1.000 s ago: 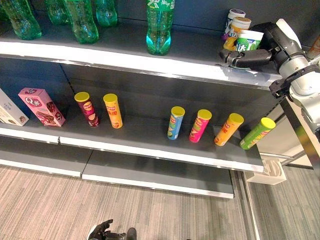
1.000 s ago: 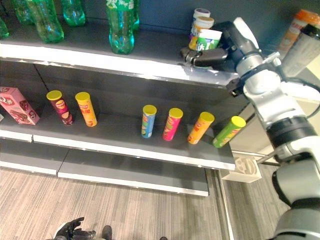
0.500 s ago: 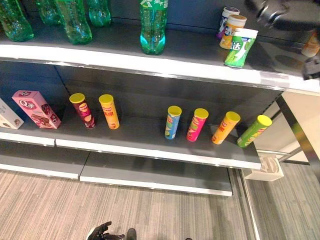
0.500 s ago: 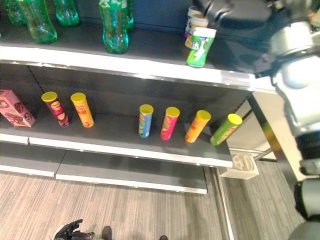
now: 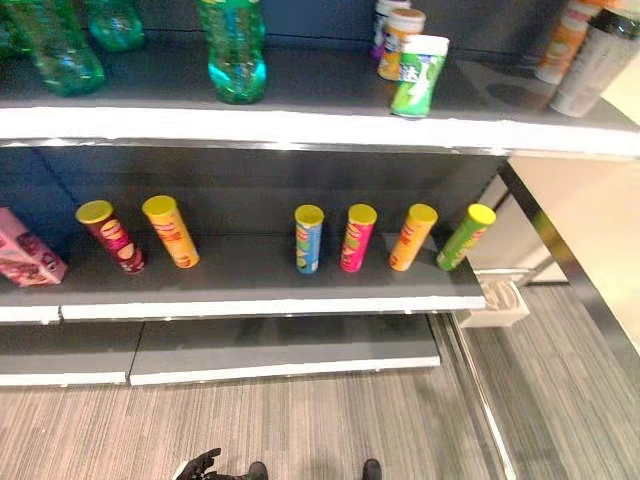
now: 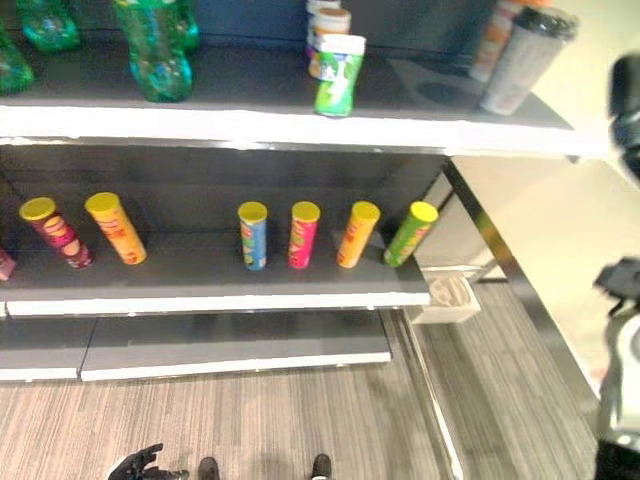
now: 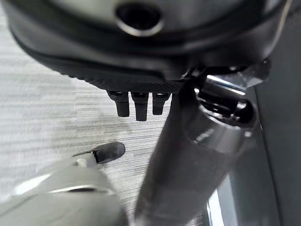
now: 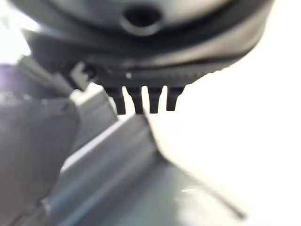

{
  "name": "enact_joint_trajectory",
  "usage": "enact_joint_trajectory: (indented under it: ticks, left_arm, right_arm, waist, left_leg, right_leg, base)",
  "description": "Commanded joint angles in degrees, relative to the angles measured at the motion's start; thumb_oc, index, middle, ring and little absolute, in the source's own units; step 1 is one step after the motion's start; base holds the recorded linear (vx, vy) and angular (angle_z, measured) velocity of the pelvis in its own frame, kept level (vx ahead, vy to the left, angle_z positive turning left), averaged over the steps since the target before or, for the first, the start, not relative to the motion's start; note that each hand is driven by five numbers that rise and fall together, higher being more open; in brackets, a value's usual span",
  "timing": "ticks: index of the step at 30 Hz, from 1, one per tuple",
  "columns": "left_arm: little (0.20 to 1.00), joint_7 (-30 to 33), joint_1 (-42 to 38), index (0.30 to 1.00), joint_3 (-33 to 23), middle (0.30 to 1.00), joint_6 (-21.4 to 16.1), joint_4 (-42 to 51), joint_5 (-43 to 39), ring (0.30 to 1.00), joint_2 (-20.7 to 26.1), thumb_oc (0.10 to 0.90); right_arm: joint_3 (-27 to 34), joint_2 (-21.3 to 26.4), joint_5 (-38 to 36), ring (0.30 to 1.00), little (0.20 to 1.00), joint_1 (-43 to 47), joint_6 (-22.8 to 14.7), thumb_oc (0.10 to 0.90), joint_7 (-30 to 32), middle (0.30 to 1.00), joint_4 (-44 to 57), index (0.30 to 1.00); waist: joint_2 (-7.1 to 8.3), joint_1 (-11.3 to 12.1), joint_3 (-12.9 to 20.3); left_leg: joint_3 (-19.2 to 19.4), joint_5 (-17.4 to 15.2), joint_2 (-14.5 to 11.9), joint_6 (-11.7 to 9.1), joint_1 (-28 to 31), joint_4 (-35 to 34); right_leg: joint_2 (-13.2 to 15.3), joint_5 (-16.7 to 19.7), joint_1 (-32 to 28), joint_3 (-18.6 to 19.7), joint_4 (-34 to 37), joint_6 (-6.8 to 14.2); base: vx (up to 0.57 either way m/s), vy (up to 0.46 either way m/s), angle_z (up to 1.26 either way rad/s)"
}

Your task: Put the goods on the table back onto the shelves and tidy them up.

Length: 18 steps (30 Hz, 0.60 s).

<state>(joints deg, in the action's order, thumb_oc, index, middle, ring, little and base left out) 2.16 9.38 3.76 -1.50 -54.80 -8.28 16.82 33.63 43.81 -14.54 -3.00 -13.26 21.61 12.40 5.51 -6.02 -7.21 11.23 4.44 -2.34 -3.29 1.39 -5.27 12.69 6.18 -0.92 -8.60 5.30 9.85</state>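
Green-and-white tub [image 5: 418, 76] stands on the top shelf [image 5: 300, 125], just beside the orange-lidded jar [image 5: 400, 42] — light, rigid plastic, probably slick; grip its sides mid-height. Left hand [image 7: 136, 101] hangs low and right hand [image 8: 141, 99] is raised, moving fast, both holding nothing.

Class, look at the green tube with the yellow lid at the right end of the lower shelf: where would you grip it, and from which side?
Grip the green tube around its middle, coming from the open shelf front. It leans right, so tilt the hand to match; the orange tube stands close on its left.
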Motion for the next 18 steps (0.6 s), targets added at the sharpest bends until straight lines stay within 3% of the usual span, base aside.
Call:
enact_joint_trajectory:
  ticks: [1, 3, 4, 6, 7, 8, 10, 12, 15, 17, 18]
  left_arm:
    - [0.9, 0.6, -2.6, 0.9, -0.2, 0.9, -2.1, 2.8, 2.7, 0.9, 4.1, 0.8]
    - [0.9, 0.4, -3.2, 0.9, 0.5, 0.9, -2.4, 4.1, 3.6, 0.9, 5.4, 0.8]
    - [0.9, 0.1, -3.0, 0.9, -0.1, 0.9, -2.3, 5.2, 3.8, 0.9, 6.3, 0.8]
    - [0.9, -0.4, -2.6, 0.9, 0.0, 0.9, -2.1, 7.3, 3.0, 0.9, 7.1, 0.8]
    - [0.9, -0.6, -2.0, 0.9, -0.3, 0.9, -1.9, 7.5, 2.5, 0.9, 7.0, 0.8]
    - [0.9, -0.8, -1.1, 0.9, -0.9, 0.9, -1.6, 7.6, 2.3, 0.9, 6.9, 0.8]
    - [0.9, -1.2, -0.5, 0.9, -1.6, 0.9, -1.6, 6.4, 3.0, 0.9, 5.8, 0.8]
    - [0.9, -1.5, -0.5, 0.9, -1.0, 0.9, -1.5, 6.6, 3.0, 0.9, 5.3, 0.8]
    - [0.9, -1.5, -1.1, 0.9, -0.2, 0.9, -1.3, 7.0, 2.1, 0.9, 4.4, 0.8]
    - [0.9, -1.5, -1.2, 0.9, 0.0, 0.9, -1.3, 7.1, 2.0, 0.9, 4.3, 0.8]
    - [0.9, -1.6, -1.6, 0.9, 0.3, 0.9, -1.2, 7.2, 1.9, 0.9, 4.3, 0.8]
  right_arm:
    - [5.1, 5.0, 1.2, 0.9, 0.9, 10.1, -3.5, 0.8, 2.5, 0.9, 1.8, 0.9]
    - [3.8, 4.0, 1.4, 0.9, 0.9, 9.9, -3.2, 0.8, 2.5, 0.9, 1.4, 0.9]
    - [3.2, 3.6, 1.4, 0.9, 0.9, 9.7, -2.7, 0.8, 1.8, 0.9, 1.2, 0.9]
    - [0.5, 5.1, 2.1, 0.9, 0.9, 11.4, -2.3, 0.8, 1.0, 0.9, 1.0, 0.9]
    - [-1.0, 5.4, 2.8, 0.9, 0.9, 12.6, -1.6, 0.8, 0.8, 0.9, 1.0, 0.9]
    - [-2.1, 5.4, 3.3, 0.9, 0.9, 13.7, -1.0, 0.8, 0.8, 0.9, 0.5, 0.9]
    - [-1.2, 6.1, 4.0, 0.9, 0.9, 12.9, 0.0, 0.8, 0.2, 0.9, 0.7, 0.9]
    - [-0.8, 8.2, 3.3, 0.9, 0.9, 13.1, -0.4, 0.8, -0.1, 0.9, 0.9, 0.9]
    - [-1.4, 10.9, 2.8, 0.9, 0.9, 13.5, -0.9, 0.8, 0.0, 0.9, 0.0, 0.9]
    - [-1.9, 11.3, 2.6, 0.9, 0.9, 13.8, -1.0, 0.8, 0.0, 0.9, -0.7, 0.9]
    - [-2.2, 11.8, 2.6, 0.9, 0.9, 13.5, -0.9, 0.8, 0.2, 0.9, -2.0, 0.9]
  waist:
    - [0.69, 2.2, -1.6]
    - [0.44, 0.9, -3.4]
    - [-0.22, 1.5, -3.9]
    - [-1.17, 2.8, -3.2]
    - [-1.02, 3.8, -2.2]
    - [0.2, 5.4, -1.0]
    - [1.05, 5.7, 0.9]
    - [0.79, 4.9, 1.2]
    - [-0.52, 3.7, 1.4]
    - [-0.99, 3.6, 1.1]
    - [-1.26, 3.4, 0.2]
  left_leg:
    - [0.4, -9.8, -1.1, 1.0, 4.7, 0.3]
    - [3.2, -9.5, -1.8, 1.3, 4.4, 0.3]
    - [5.6, -9.5, -2.8, 1.3, 4.9, 0.3]
    - [11.0, -8.4, -4.7, 1.0, 4.6, 0.3]
    - [12.2, -8.9, -5.4, 0.5, 4.7, 0.3]
    - [14.4, -8.4, -5.8, -0.2, 4.6, 0.4]
    - [15.1, -7.0, -7.5, -1.9, 5.5, 0.7]
    - [15.0, -5.9, -9.6, -3.4, 6.3, 0.7]
    - [15.1, -3.1, -14.1, -6.0, 7.0, 1.4]
    - [14.8, -3.0, -15.4, -6.5, 6.7, 3.0]
    - [14.0, -2.6, -18.2, -7.3, 4.9, 8.6]
  right_leg:
    - [2.3, 2.1, 1.6, -1.2, -3.0, 5.1]
    - [2.3, 5.4, 5.4, 0.2, -5.7, 5.1]
    - [2.8, 5.1, 5.8, -1.5, -6.4, 5.1]
    - [6.8, 3.4, 3.1, -13.4, -8.9, 4.5]
    - [7.6, 3.2, 1.6, -16.4, -9.4, 5.1]
    - [8.1, 4.7, 0.3, -19.9, -7.2, 5.1]
    - [4.5, 1.8, -3.4, -19.3, -0.8, 5.1]
    - [2.2, -0.5, -4.1, -18.3, -0.7, 4.4]
    - [-2.1, -4.5, -5.0, -17.6, -0.4, 1.8]
    - [-3.5, -5.7, -5.3, -17.4, -0.4, 0.7]
    - [-5.7, -8.0, -6.1, -16.8, -0.3, -1.3]
  base:
    - [-0.15, 0.1, -0.82]
    - [-0.19, 0.057, -1.32]
    - [-0.2, 0.018, -1.87]
    - [-0.16, -0.052, -1.87]
    - [-0.09, -0.223, -1.68]
    - [0.04, -0.327, -1.77]
    - [0.14, -0.437, -1.05]
    - [0.11, -0.386, -0.3]
    - [0.03, -0.339, 0.08]
    - [0.02, -0.303, -0.22]
    - [0.03, -0.356, 0.08]
